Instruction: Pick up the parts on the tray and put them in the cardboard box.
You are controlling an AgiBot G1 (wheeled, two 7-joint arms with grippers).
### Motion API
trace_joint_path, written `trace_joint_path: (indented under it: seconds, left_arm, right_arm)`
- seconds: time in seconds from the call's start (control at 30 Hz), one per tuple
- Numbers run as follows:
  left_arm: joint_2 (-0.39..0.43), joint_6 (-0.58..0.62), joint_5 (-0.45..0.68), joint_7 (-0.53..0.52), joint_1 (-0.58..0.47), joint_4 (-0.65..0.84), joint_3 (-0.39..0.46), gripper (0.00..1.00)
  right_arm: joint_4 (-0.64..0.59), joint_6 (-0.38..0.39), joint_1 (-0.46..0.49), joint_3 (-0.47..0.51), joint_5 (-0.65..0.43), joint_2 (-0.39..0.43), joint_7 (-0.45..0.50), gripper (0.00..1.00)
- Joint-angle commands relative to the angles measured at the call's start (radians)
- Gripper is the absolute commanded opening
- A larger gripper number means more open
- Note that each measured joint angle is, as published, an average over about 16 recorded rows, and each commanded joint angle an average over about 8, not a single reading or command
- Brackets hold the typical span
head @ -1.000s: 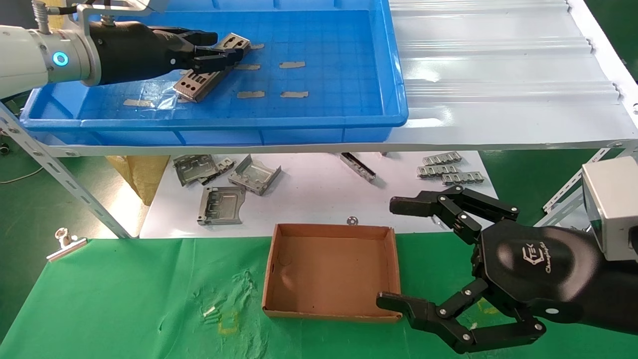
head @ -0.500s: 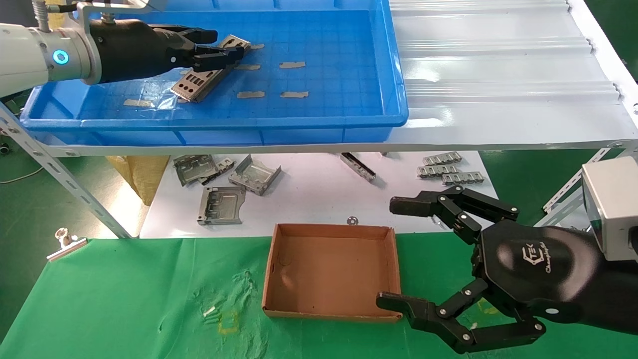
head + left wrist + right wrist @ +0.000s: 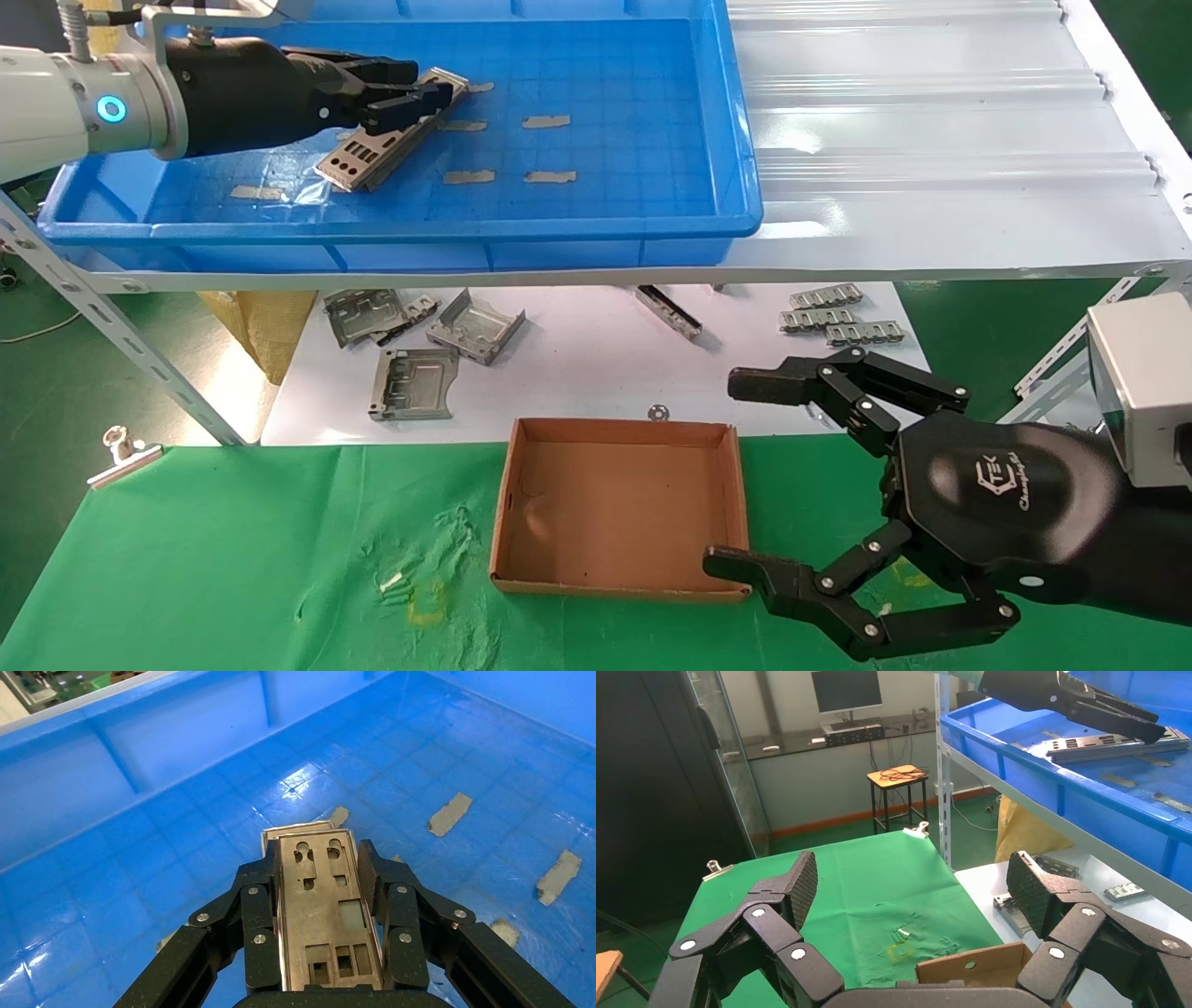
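Observation:
My left gripper (image 3: 410,89) reaches into the blue tray (image 3: 605,224) on the shelf. It is shut on a long silver-grey punched part (image 3: 358,158). In the left wrist view the fingers (image 3: 263,881) press both long edges of the part (image 3: 320,910), and the edge of a second plate shows beneath it on the tray floor (image 3: 105,755). The empty cardboard box (image 3: 615,503) sits on the green cloth below. My right gripper (image 3: 724,472) is open and empty beside the box's right wall. The right wrist view shows its gripper (image 3: 914,878), the box corner (image 3: 975,966) and the part (image 3: 1116,741).
Bent grey brackets (image 3: 410,345) and ridged strips (image 3: 838,317) lie on the white sheet under the shelf, behind the box. A metal clip (image 3: 121,452) holds the green cloth at the left. The white corrugated sheet (image 3: 931,121) lies right of the tray. Beige tape bits (image 3: 545,121) dot the tray floor.
My left gripper's fingers have closed onto the part, and the part's near end has shifted slightly left. The right arm has not moved.

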Motion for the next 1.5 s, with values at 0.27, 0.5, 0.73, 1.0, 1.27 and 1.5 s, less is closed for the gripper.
trace_joint_path:
  seconds: [0.27,0.5,0.73,1.0,1.27,1.5]
  left_arm:
    - [-0.010,0.016,-0.008,0.002,-0.021,-0.008,-0.006,0.00]
    - [-0.030,0.098,-0.025,0.010,-0.048,-0.025,-0.017,0.00]
    - [-0.062,0.387,-0.053,0.048,-0.052,-0.067,-0.031,0.00]
    - [-0.069,0.612,-0.100,0.101,0.013,-0.180,-0.018,0.00]
    - [-0.136,0.615,-0.273,0.063,0.198,-0.549,0.111,0.00]
    - [-0.147,0.561,-0.294,0.192,0.306,-0.663,0.243,0.00]
  right_arm:
    - [0.000,0.000,0.000,0.000,0.000,0.000,0.000,1.00]
    - [0.000,0.000,0.000,0.000,0.000,0.000,0.000,1.00]
    - [0.000,0.000,0.000,0.000,0.000,0.000,0.000,1.00]
    - [0.000,0.000,0.000,0.000,0.000,0.000,0.000,1.00]
    - [0.000,0.000,0.000,0.000,0.000,0.000,0.000,1.00]
    - [0.000,0.000,0.000,0.000,0.000,0.000,0.000,1.00]
